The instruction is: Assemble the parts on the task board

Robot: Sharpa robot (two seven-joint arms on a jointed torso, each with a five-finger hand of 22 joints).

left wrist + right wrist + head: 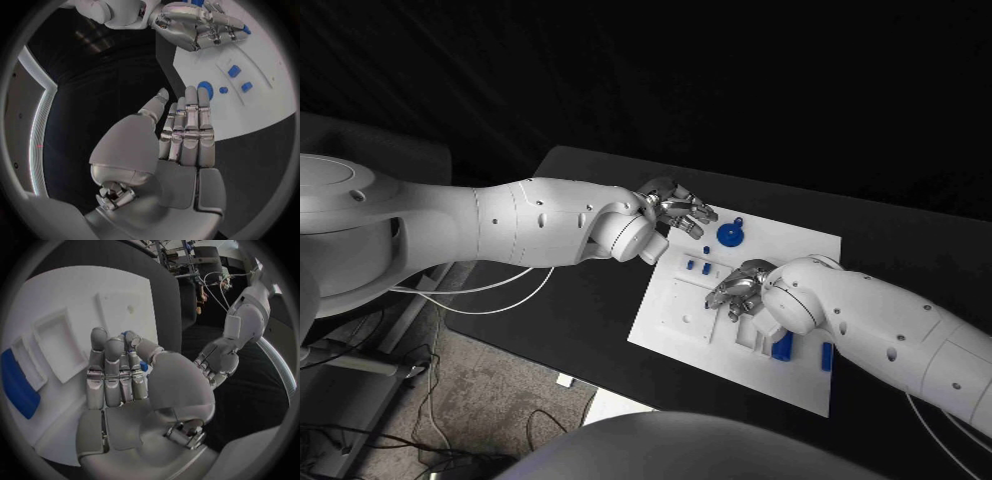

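The white task board (798, 262) lies in the middle of the black table. My left hand (672, 215) hovers at the board's far left corner, fingers straight and palm bare (184, 135), just short of a round blue part (730, 235) (205, 91). My right hand (740, 291) is over the middle of the board. Its thumb is folded against the fingers (119, 372), and a small blue part (144, 366) shows pinched between them. Three small blue parts (698, 267) stand near the round one. Two longer blue parts (783, 347) lie at the board's near right.
The board has square recesses (59, 340) next to a long blue part (19, 385). Black table (589, 320) surrounds the board. White cables (488, 290) hang off the table's left edge under my left arm.
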